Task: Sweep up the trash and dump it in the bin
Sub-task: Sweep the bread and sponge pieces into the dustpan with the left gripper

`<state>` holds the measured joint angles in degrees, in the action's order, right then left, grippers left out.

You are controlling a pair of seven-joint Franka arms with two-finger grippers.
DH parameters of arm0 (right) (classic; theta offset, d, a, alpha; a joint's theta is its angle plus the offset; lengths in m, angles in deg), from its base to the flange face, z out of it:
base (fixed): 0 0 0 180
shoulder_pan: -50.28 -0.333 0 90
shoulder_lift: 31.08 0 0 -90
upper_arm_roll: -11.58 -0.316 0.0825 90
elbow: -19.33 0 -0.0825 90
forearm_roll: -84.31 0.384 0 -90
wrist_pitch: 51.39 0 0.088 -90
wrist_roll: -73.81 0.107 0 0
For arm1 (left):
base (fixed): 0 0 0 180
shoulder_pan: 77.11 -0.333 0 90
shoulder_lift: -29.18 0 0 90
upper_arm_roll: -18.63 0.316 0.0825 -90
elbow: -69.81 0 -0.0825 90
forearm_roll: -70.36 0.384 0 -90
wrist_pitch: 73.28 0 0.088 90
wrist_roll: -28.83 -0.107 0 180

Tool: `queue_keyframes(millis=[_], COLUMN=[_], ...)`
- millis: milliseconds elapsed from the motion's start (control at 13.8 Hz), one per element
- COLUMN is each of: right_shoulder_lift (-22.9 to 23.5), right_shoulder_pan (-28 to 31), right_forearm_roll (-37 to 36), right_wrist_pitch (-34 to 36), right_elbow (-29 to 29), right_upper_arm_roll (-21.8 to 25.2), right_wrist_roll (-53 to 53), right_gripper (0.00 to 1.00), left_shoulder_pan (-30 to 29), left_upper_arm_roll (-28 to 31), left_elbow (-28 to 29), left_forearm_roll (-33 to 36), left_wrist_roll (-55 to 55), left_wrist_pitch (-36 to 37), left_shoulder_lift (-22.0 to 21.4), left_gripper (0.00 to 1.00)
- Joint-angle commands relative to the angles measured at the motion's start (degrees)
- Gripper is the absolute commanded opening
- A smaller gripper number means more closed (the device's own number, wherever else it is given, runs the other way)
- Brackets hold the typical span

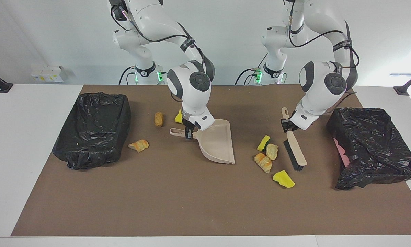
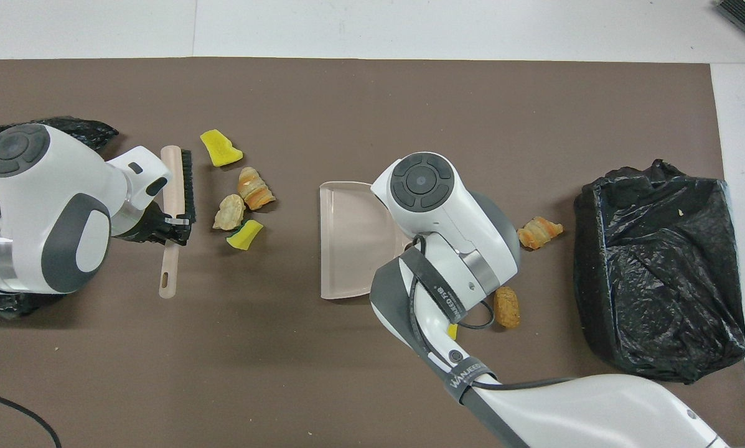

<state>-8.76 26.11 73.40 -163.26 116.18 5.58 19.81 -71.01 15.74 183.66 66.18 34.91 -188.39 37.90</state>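
Note:
My left gripper point(image 1: 286, 126) is shut on the handle of the beige brush point(image 1: 294, 151), its black bristles just above the brown mat. Beside the bristles lie several pieces of trash: a yellow-green chunk point(image 1: 263, 143), a tan lump point(image 1: 271, 151), a croissant-like piece point(image 1: 263, 162) and a yellow chunk point(image 1: 283, 179). My right gripper point(image 1: 188, 133) is shut on the handle of the beige dustpan point(image 1: 217, 142), whose wide mouth faces that cluster. More trash lies toward the right arm's end: a croissant piece point(image 2: 539, 232), a tan lump point(image 2: 507, 307) and a yellow bit point(image 1: 179, 117).
A black-lined bin point(image 1: 92, 133) stands at the right arm's end of the mat. Another black bag point(image 1: 370, 144), with something pink inside, lies at the left arm's end. The overhead view shows the brush point(image 2: 176, 193) and dustpan point(image 2: 350, 239) apart, with the cluster between them.

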Motion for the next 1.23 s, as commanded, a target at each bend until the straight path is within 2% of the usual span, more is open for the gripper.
queue_keyframes(millis=[0, 290, 508, 871, 1161], right_shoulder_lift=[-0.08, -0.34, -0.43, -0.43, -0.43], right_shoulder_pan=[0.44, 0.36, 0.35, 0.53, 0.79], right_forearm_roll=[-1.04, -0.96, -0.96, -0.96, -0.96], right_wrist_pitch=[0.51, 0.77, 1.91, 1.83, 1.83], right_elbow=[0.0, 1.14, 1.23, 1.32, 1.32], right_upper_arm_roll=[-0.33, -0.33, -0.33, -0.33, -0.33], right_wrist_roll=[-1.46, 0.11, 2.31, 2.93, 2.84], right_gripper=[0.0, 0.0, 0.0, 0.0, 0.0], left_shoulder_pan=[0.75, 7.07, 13.12, 23.32, 24.31], left_upper_arm_roll=[-0.36, -0.54, -0.54, -0.63, -0.89], left_elbow=[2.61, 2.7, 4.01, 4.63, 1.92], left_forearm_roll=[-1.1, -1.79, -5.3, -10.93, -12.08], left_wrist_roll=[-1.33, -1.24, -0.19, 8.23, 11.76], left_wrist_pitch=[-5.29, -5.3, -5.12, -5.21, -1.45], left_shoulder_lift=[1.57, 3.24, 2.36, 0.95, 0.52], left_gripper=[0.0, 0.0, 0.0, 0.0, 0.0])
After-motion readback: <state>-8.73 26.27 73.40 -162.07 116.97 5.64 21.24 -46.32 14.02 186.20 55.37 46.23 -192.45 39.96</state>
